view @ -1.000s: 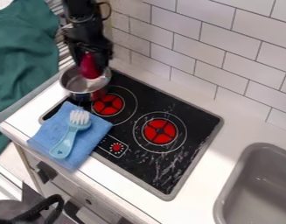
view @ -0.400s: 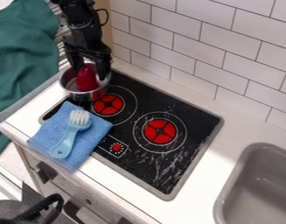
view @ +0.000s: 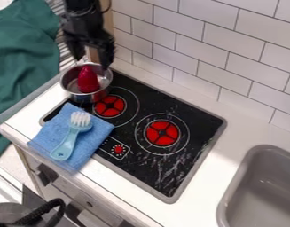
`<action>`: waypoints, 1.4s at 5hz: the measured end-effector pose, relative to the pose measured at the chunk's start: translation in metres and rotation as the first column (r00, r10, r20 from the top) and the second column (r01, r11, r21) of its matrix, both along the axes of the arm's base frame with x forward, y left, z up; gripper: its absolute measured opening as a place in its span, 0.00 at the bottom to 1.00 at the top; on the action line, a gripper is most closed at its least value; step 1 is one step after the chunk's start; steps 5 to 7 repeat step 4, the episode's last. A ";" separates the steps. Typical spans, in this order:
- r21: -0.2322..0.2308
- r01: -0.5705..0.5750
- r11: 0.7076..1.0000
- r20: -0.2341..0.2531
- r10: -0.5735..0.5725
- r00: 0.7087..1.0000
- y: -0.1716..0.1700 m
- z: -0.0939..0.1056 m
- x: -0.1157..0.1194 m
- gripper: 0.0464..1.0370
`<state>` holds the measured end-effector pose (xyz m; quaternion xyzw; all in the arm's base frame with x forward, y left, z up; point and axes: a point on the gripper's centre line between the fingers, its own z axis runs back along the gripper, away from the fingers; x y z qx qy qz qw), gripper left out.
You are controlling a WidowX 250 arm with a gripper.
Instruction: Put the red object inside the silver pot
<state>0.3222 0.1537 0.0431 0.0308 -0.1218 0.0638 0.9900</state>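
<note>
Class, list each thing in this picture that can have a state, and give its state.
Gripper: open, above the pot.
Silver pot: uncovered, holding the red object.
Red object: inside the pot, out of the gripper's grasp.
Scrub brush: lying bristles up on the towel.
Blue towel: spread out.
Green cloth: rumpled.
</note>
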 end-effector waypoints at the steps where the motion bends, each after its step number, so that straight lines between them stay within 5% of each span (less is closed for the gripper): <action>1: 0.011 0.076 0.997 -0.005 -0.076 0.997 -0.038 0.012 0.003 0.96; 3: 0.013 0.122 0.992 -0.071 -0.121 0.990 -0.088 0.006 0.005 0.96; 7: -0.008 0.118 0.993 -0.065 -0.118 0.991 -0.098 0.001 0.003 0.96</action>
